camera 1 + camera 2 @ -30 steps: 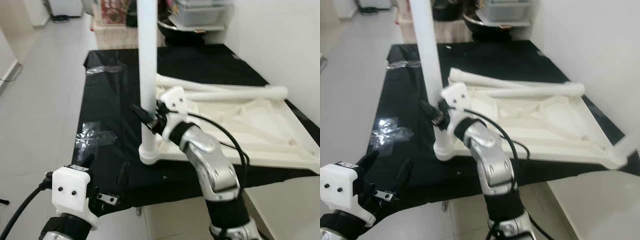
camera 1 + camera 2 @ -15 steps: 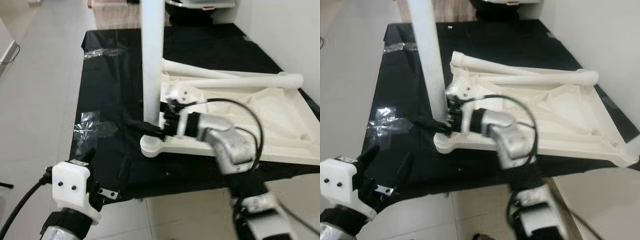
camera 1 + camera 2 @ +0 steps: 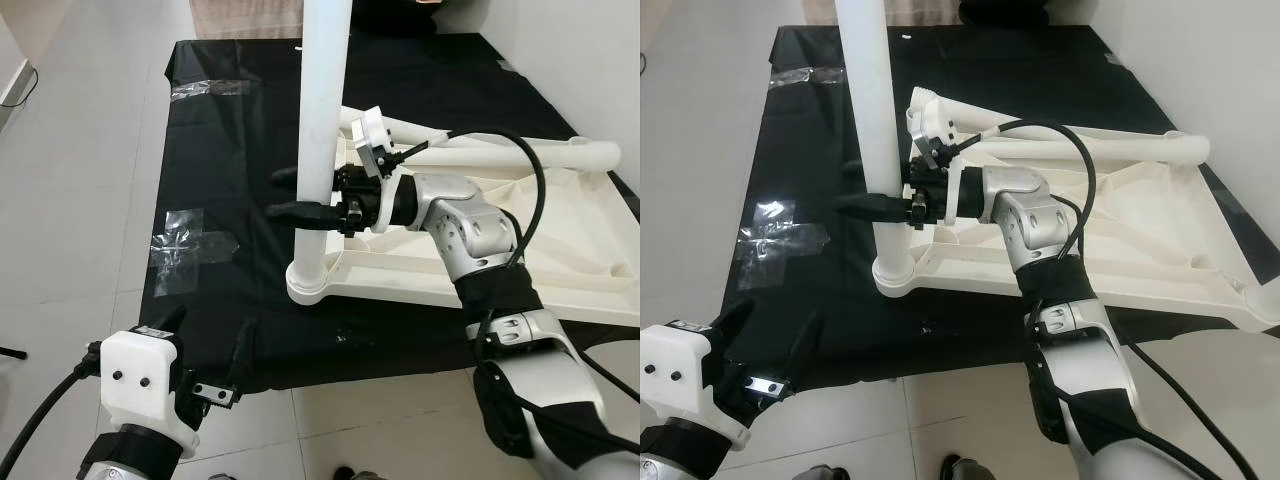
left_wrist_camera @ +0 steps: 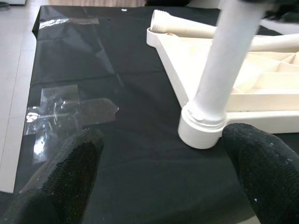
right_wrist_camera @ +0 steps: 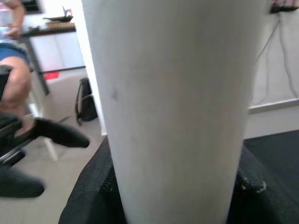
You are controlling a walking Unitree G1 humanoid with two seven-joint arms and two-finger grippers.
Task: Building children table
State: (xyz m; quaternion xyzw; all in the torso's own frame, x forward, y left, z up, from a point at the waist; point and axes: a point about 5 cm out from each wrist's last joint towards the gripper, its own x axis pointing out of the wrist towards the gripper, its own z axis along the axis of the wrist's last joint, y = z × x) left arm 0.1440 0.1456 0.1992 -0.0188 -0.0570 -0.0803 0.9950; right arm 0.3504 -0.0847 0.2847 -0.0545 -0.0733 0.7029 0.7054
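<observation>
Right hand (image 3: 300, 195) grips upright white leg (image 3: 322, 120) seated in overturned table (image 3: 560, 270); left hand (image 3: 765, 360) open, low, clear.

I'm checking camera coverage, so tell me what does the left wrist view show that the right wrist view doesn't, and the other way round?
Left wrist view: the black sheet with clear tape patches, the corner socket where the leg meets the upturned tabletop, and a loose leg lying beyond.
Right wrist view: a room background with a seated person, white wall and dark bag.
Both share the upright white leg, which the right gripper grips.
</observation>
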